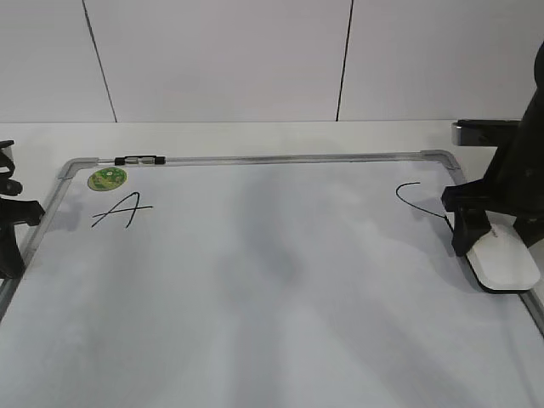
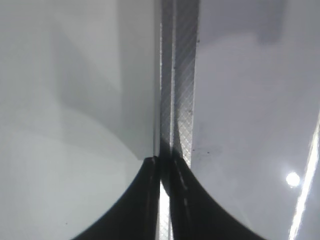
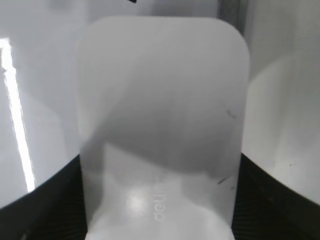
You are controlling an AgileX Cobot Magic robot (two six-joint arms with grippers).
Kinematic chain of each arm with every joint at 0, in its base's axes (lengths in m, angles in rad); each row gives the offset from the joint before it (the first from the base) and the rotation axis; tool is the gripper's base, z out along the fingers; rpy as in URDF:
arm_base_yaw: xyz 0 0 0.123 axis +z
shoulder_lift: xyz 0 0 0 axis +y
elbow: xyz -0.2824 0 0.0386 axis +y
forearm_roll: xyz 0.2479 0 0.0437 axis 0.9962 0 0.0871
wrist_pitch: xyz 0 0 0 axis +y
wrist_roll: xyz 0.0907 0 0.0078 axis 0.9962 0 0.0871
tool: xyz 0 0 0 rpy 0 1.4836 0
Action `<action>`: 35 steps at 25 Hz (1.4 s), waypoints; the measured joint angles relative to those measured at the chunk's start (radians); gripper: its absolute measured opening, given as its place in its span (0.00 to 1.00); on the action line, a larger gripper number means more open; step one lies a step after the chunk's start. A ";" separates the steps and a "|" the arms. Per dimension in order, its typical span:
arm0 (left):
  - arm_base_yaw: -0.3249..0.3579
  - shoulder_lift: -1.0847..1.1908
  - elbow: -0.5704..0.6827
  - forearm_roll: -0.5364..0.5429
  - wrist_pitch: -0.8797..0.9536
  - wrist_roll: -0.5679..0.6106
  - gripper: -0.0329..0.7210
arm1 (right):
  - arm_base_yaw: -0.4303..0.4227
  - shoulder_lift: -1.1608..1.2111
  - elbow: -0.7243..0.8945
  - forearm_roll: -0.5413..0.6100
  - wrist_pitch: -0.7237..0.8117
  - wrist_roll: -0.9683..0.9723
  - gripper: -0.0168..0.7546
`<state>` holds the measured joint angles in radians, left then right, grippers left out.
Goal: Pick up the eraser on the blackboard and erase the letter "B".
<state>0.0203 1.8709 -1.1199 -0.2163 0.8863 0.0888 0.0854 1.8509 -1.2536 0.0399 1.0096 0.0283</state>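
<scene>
On blackboard: one eraser.

Exterior looks slantwise down on the blackboard; wrist views hover close.

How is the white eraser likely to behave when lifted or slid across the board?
The eraser looks like a smooth, rigid plastic block, so probably stiff and somewhat slippery between the jaws. Its flat, low shape on the blackboard suggests it won't roll or tip. It seems light.
</scene>
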 joint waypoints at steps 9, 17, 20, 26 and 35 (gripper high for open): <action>0.000 0.000 0.000 0.000 0.003 0.000 0.09 | 0.000 0.000 0.000 -0.047 -0.002 0.001 0.75; 0.000 0.000 0.000 0.000 0.009 0.000 0.09 | 0.000 0.000 0.000 -0.040 -0.002 0.001 0.75; 0.000 0.000 0.000 -0.002 0.009 0.000 0.09 | 0.000 0.000 0.000 -0.040 -0.002 0.001 0.75; 0.000 0.000 0.000 -0.002 0.011 0.000 0.09 | 0.000 0.000 0.000 -0.035 -0.002 0.024 0.75; 0.000 0.000 0.000 -0.002 0.016 0.000 0.09 | 0.000 0.001 0.000 -0.010 -0.004 0.029 0.81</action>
<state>0.0203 1.8709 -1.1199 -0.2179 0.9028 0.0888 0.0854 1.8515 -1.2536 0.0298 1.0058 0.0577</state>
